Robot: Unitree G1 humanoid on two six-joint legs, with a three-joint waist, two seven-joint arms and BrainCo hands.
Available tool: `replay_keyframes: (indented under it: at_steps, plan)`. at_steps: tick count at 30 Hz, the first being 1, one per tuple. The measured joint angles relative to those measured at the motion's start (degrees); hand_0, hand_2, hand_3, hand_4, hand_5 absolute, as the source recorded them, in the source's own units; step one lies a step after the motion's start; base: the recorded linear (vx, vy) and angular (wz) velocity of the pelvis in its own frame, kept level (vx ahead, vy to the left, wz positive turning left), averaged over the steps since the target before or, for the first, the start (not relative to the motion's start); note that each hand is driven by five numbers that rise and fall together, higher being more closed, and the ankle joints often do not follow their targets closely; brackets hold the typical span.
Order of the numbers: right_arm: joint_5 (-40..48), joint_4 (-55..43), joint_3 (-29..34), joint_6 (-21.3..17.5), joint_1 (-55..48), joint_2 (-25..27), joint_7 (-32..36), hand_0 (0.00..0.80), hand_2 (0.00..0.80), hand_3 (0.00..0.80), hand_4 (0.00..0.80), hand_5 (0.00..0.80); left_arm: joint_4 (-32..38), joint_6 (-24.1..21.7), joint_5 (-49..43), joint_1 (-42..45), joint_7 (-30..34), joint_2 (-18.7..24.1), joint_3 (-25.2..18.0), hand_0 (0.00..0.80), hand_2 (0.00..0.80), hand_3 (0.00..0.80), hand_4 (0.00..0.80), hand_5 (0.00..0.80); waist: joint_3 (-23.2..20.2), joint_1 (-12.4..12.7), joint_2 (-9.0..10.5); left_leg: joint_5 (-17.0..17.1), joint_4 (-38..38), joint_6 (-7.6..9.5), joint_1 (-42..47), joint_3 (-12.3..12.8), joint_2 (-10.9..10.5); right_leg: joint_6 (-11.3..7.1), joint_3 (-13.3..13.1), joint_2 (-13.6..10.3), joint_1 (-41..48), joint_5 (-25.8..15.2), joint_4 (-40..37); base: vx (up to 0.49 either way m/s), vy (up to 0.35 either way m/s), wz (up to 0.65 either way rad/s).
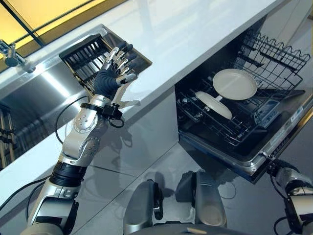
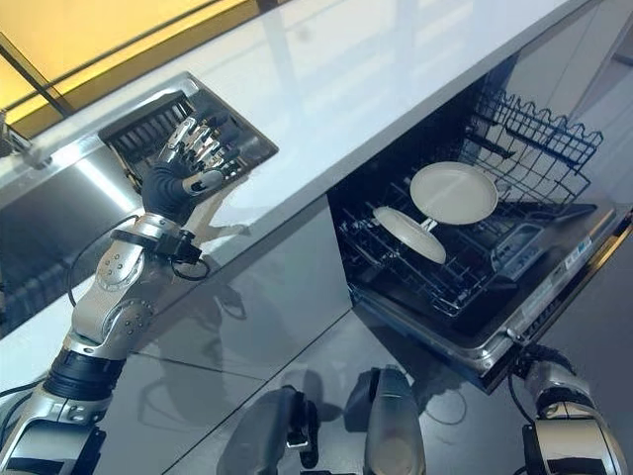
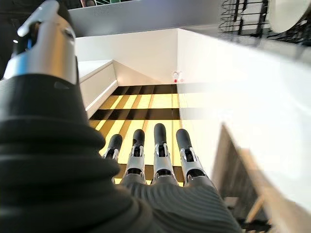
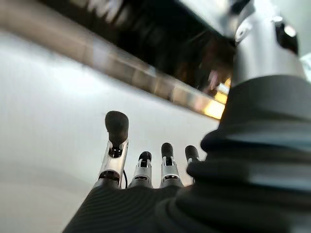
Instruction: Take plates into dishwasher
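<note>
hidden bits: right hand only really shows in its own wrist view, in the head views just the wrist peeks in at the lower right corner; what's under it is a blurry pale surface and a dark strip, can't say more
dishwasher: open, lower rack pulled out over the door, far end cut off by the frame edge
upper rack: black wire, only partly in view, can't tell if anything sits in it
plates: two, both plain white and round, both in the lower rack
big plate: tilted, face toward the camera, standing behind the other one
small plate: leaning lower, seen nearly edge-on, just in front of the big one and overlapping it
left hand: raised over a dish rack set in the sink next to the white worktop, fingers straight and spread, holding nothing
right hand fingers: straight-ish and relaxed in the wrist view, nothing in them
dish racks: two, dark slats, no plates that I can make out
</note>
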State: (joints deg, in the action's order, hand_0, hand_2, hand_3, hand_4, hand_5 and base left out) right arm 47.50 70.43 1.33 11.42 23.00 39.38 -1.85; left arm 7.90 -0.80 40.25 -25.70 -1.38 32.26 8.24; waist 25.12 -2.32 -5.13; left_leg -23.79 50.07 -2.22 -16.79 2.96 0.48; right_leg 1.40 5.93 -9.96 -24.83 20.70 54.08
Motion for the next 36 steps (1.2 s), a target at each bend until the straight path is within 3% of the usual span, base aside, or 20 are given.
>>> replay_keyframes:
  at_steps: [4,7,10,14,15,16,17,18,19,23,27,32,36]
  plan:
    - [11.33,0.29,-0.31,-1.39,-5.94,-0.17,20.08,0.000,0.000,0.000,0.000,0.000,-0.09,-0.12,-0.02,0.30,1.77,-0.05,-0.36,0.000,0.000,0.000,0.000,0.000,0.70,0.04,-0.53,-0.45,2.57,-1.13,-1.08,-1.73,0.26,1.06,0.54,0.65,-0.89,1.39,2.75,-0.016,-0.048,0.02]
    - [16.21,0.16,-1.73,-0.62,-7.06,-0.39,27.27,0.000,0.000,0.000,0.000,0.000,-0.11,-0.30,-0.01,0.90,3.02,-0.06,-0.50,0.000,0.000,0.000,0.000,0.000,0.76,0.00,-0.69,-0.41,3.54,-1.12,-1.65,-3.41,0.27,1.96,0.83,1.18,-0.91,1.62,3.57,0.018,-0.043,-0.05]
    - [19.96,-0.11,-2.08,2.11,-7.07,-0.30,28.80,0.000,0.000,0.000,0.000,0.000,-0.23,-0.67,0.01,1.07,4.35,-0.07,-0.53,0.000,0.000,0.000,0.000,0.000,0.77,0.13,-0.72,0.09,5.06,-0.45,-1.84,-5.11,0.29,2.99,1.52,1.72,-0.42,1.61,3.86,0.062,-0.036,0.04]
    - [22.82,-2.68,-2.19,4.73,-7.09,-0.26,28.82,0.000,0.000,0.000,0.000,0.000,-0.36,-0.68,0.05,1.35,6.12,0.04,-1.23,0.000,0.000,0.000,0.000,0.000,0.73,0.14,-0.81,1.10,4.75,-0.36,-1.50,-5.15,0.10,3.11,2.72,1.83,0.94,1.54,3.66,0.102,-0.017,0.02]
    - [24.06,-3.71,-2.19,5.14,-7.08,-0.26,28.82,0.000,0.000,0.000,0.000,0.000,-0.85,-0.65,0.07,1.46,6.43,0.01,-1.35,0.000,0.000,0.000,0.000,0.000,0.76,0.13,-0.96,1.04,3.06,-1.96,-0.75,-5.54,0.18,2.74,2.91,1.90,1.34,1.34,3.06,0.119,0.002,-0.01]
    - [24.20,-4.45,-2.20,5.33,-7.08,-0.26,28.82,0.000,0.000,0.000,0.000,0.000,-1.34,-0.58,0.19,1.75,6.56,0.02,-1.39,0.000,0.000,0.000,0.000,0.000,0.66,0.18,-1.34,1.46,2.05,-1.93,-0.26,-6.15,0.68,2.05,3.04,2.55,1.98,1.38,3.06,0.120,0.002,0.02]
    - [24.20,-5.27,-2.21,6.08,-7.08,-0.29,28.82,0.000,0.000,0.000,0.000,0.000,-1.46,-0.50,1.14,2.28,6.75,0.28,-2.29,0.000,0.000,0.000,0.000,0.000,0.57,0.28,-1.15,1.52,2.05,-1.88,0.30,-5.98,1.20,2.90,2.33,2.48,3.03,2.74,7.02,0.102,0.001,0.14]
    - [24.20,-6.20,-2.29,6.97,-7.08,-0.28,28.86,0.000,0.000,0.000,0.000,0.000,-1.47,-0.59,1.64,3.39,6.75,0.25,-3.65,0.000,0.000,0.000,0.000,0.000,0.24,0.04,-0.23,1.49,2.45,-2.15,0.61,-5.88,0.32,2.38,1.17,2.05,7.03,6.85,7.93,0.110,-0.004,0.19]
    - [24.24,-8.01,-2.53,7.25,-7.03,0.28,28.94,0.000,0.000,0.000,0.000,0.000,-1.63,-0.47,1.78,4.08,6.63,0.16,-4.14,0.000,0.000,0.000,0.000,0.000,0.57,0.04,-0.59,2.32,2.62,-2.25,0.95,-6.26,-0.29,3.08,1.38,2.31,7.91,8.82,7.03,0.114,-0.006,0.18]
    - [24.24,-13.44,-3.11,7.53,-6.96,-0.78,28.99,0.000,0.000,0.000,0.000,0.000,-1.64,0.57,1.81,4.34,6.84,0.40,-4.13,0.000,0.000,0.000,0.000,0.000,0.31,0.31,-0.92,3.67,6.69,-0.65,1.28,-6.03,-1.84,4.60,3.53,2.44,9.78,7.69,5.07,0.107,-0.002,0.07]
    - [24.24,-16.40,-3.98,7.46,-4.79,-1.31,30.40,0.000,0.000,0.000,0.000,0.000,-2.85,1.87,1.80,3.98,6.67,0.42,-3.27,0.000,0.000,0.000,0.000,0.000,0.18,1.61,-0.68,3.86,5.86,-0.29,1.61,-5.16,-2.96,5.56,5.46,2.02,10.39,7.23,4.56,0.097,0.006,0.09]
    - [24.24,-16.37,-4.01,7.38,-0.20,-2.22,30.45,0.000,0.000,0.000,0.000,0.000,-3.17,2.88,1.79,3.98,6.42,0.48,-3.07,0.000,0.000,0.000,0.000,0.000,-0.07,2.85,-0.15,4.19,3.97,0.24,3.27,-5.00,-4.03,5.67,6.93,0.58,12.60,7.22,3.93,0.061,0.005,0.22]
    - [26.31,-16.53,-3.88,6.79,3.58,-3.19,31.78,0.000,0.000,0.000,0.000,0.000,-3.83,2.89,1.79,3.98,6.35,0.60,-3.06,0.000,0.000,0.000,0.000,0.000,-0.75,3.57,0.62,4.15,1.50,0.30,4.64,-4.88,-4.93,4.65,6.92,-0.38,13.49,7.42,3.68,0.032,0.005,0.22]
